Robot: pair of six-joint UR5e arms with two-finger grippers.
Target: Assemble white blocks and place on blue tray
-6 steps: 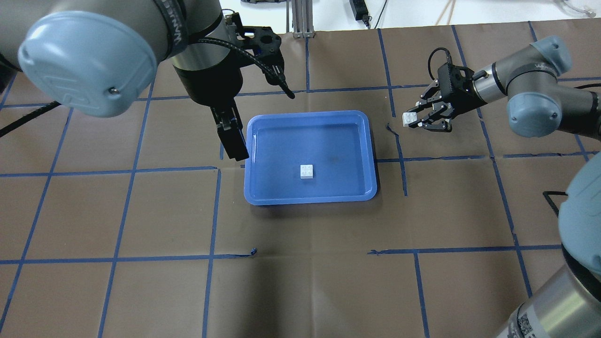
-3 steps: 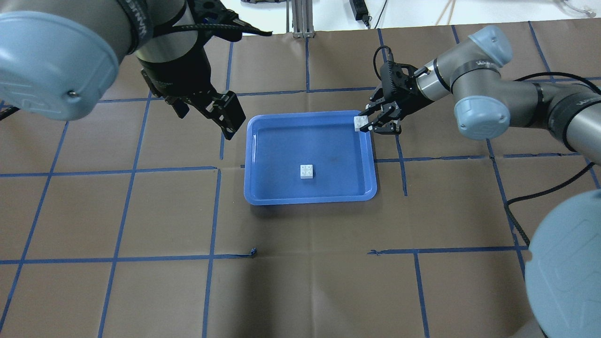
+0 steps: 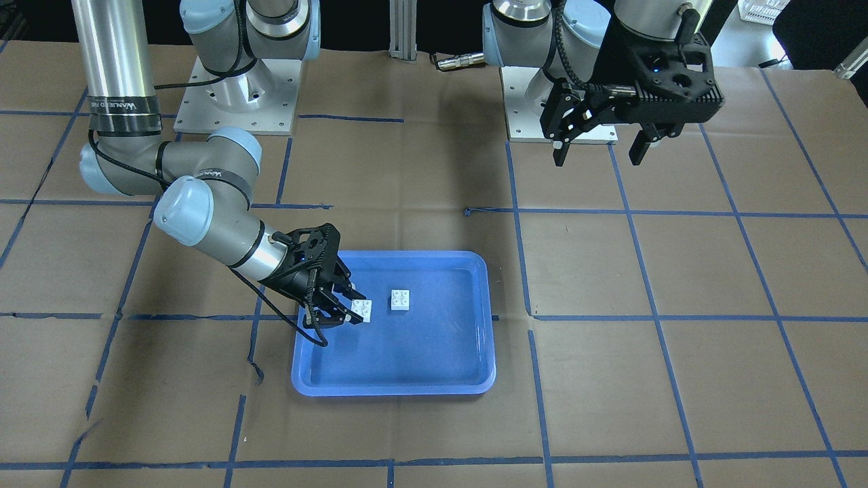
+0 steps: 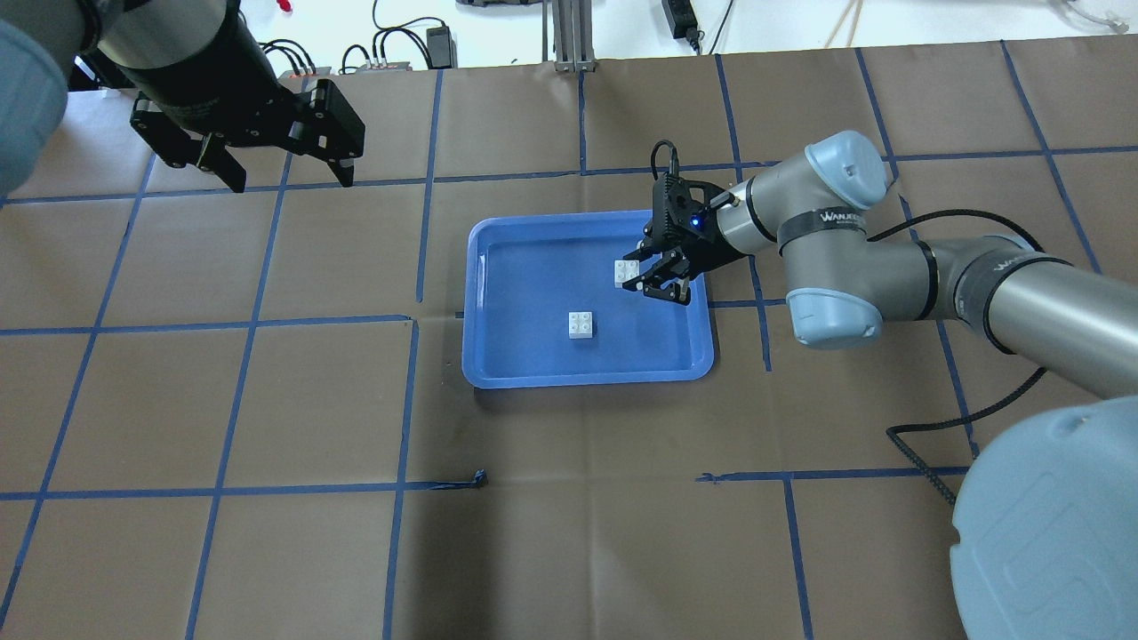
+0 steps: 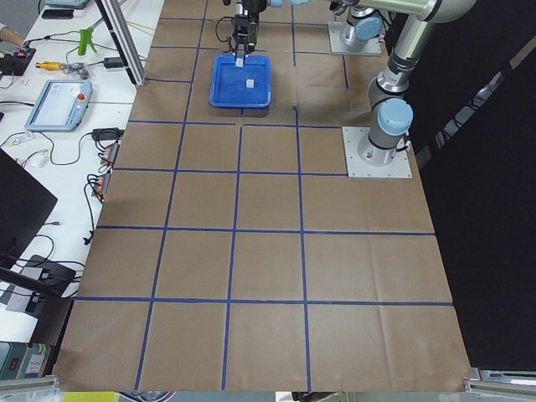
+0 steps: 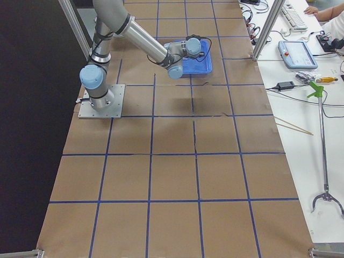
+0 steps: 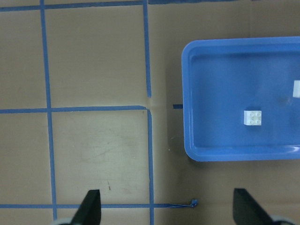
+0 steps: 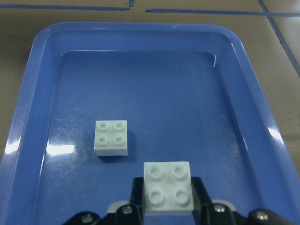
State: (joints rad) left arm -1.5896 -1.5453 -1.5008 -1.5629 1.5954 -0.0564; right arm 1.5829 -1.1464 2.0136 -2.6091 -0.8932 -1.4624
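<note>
The blue tray (image 4: 533,293) lies mid-table. One white block (image 4: 581,325) sits studs up on the tray floor, also in the front view (image 3: 400,299) and the right wrist view (image 8: 111,137). My right gripper (image 4: 633,280) is shut on the second white block (image 4: 625,273) and holds it studs up, low over the tray's right half, apart from the lying block; the held block also shows in the right wrist view (image 8: 168,186). My left gripper (image 4: 291,184) is open and empty, high over the table, far left of the tray.
Brown paper with a blue tape grid (image 4: 409,320) covers the table. The two arm bases (image 3: 234,102) stand on my side of the table. Desks with devices and cables (image 5: 59,100) line the table's far edge.
My right gripper has carried its white block from the tray's far right corner to over the tray's inside. My left arm has drawn away from the tray to the far left.
</note>
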